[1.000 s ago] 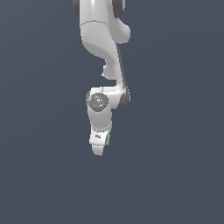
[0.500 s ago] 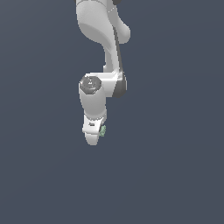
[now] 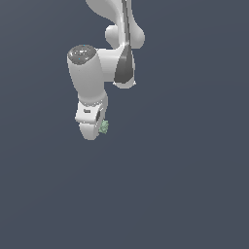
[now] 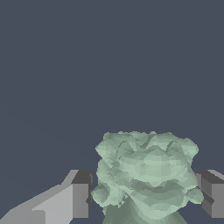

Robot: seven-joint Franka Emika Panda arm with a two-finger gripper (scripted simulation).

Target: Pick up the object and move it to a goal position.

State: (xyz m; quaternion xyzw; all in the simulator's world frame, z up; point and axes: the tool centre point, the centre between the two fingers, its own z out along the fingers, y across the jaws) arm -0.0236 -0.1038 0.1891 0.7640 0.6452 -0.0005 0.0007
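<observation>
The gripper [image 4: 146, 199] grasps the pale green lump [image 4: 146, 177], which sits between the two jaws with a dark-padded finger [image 4: 81, 194] pressed against one knobbly side and the other finger [image 4: 211, 192] against the opposite side. In the exterior view the gripper [image 3: 97, 127] hangs from the white arm [image 3: 90, 73] over a plain dark blue-grey background, and only a small part of the lump [image 3: 103, 127] shows at the gripper's tip.
</observation>
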